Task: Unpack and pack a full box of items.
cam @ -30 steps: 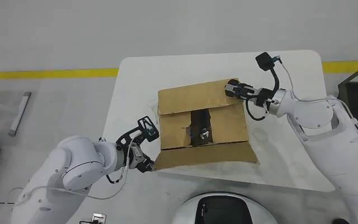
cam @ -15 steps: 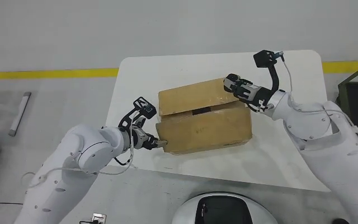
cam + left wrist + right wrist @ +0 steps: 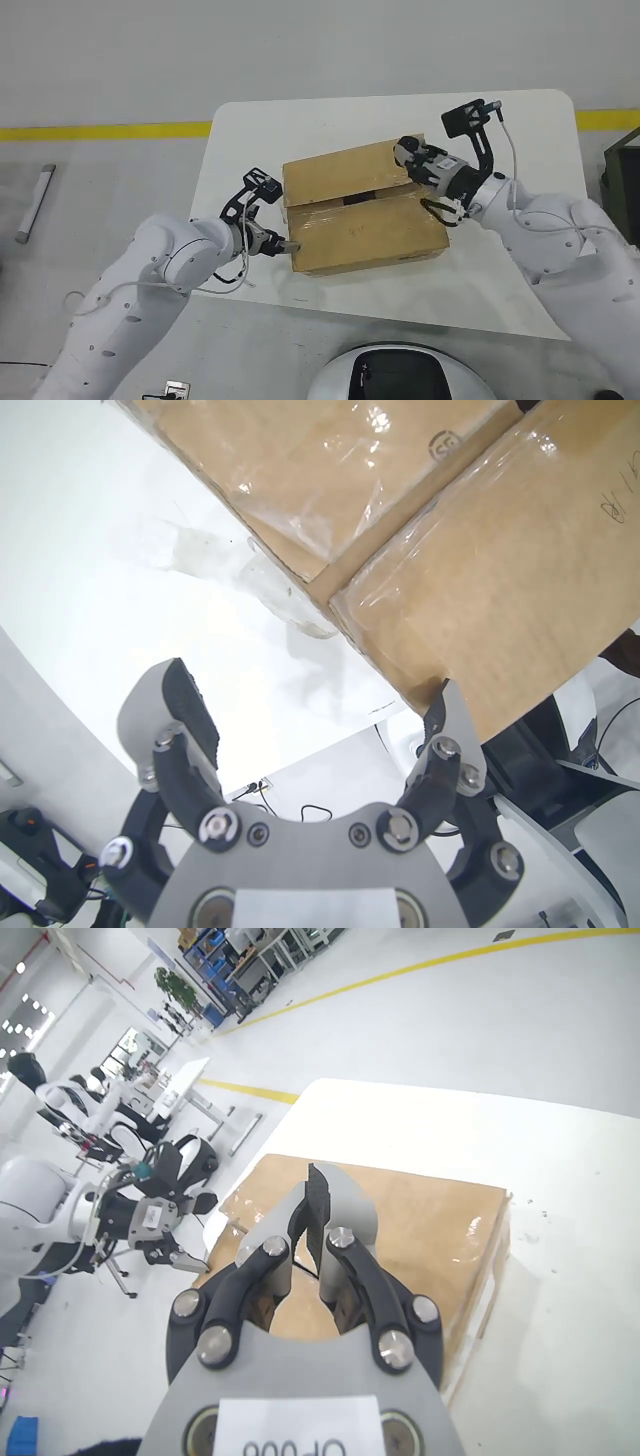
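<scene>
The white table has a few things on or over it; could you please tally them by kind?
Cardboard box: 1
Clear plastic scrap: 1
Grippers: 2 (left gripper, right gripper)
Total: 4

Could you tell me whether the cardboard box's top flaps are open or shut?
Almost shut: both flaps of the cardboard box lie folded over its top, leaving a narrow dark gap at the seam.

Pale grey floor [image 3: 110,60], yellow line [image 3: 100,130]; far shelving [image 3: 260,948], potted plant [image 3: 175,984], white desk [image 3: 187,1075].
</scene>
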Motion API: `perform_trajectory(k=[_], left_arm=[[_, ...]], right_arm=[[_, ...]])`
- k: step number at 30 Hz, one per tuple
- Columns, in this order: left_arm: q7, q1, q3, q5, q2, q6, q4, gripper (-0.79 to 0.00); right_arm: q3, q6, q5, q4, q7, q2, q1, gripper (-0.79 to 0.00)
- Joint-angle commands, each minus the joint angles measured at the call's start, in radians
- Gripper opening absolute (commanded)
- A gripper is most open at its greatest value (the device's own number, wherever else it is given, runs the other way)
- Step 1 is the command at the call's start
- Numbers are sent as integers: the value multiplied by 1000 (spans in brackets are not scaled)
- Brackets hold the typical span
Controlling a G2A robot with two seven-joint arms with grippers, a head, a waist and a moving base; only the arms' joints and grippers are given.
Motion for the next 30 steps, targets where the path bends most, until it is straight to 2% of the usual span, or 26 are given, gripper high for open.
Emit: perform_trajectory(k=[1,4,10,18,27,30], left_arm=[[0,-4,0,-3,-3,-3,0,0],[-3,-7,-3,-2,-7,-12,1,0],[-13,-9,-21,2,-9,-13,7,0],[-47,1,-89,16,1,5,-4,0],[-47,1,-89,16,1,5,-4,0],[-11,23,-98,51,4,14,3,0]], right_arm=[[-42,-4,-104,4,6,-1,-7,-785],[-108,2,-218,18,0,-7,-7,-785],[-176,30,-257,37,-16,-23,-3,-785],[-188,57,-270,65,-46,-36,-9,-785],[-179,56,-254,70,-51,-47,-10,-785],[-172,56,-240,71,-50,-50,-12,-785]])
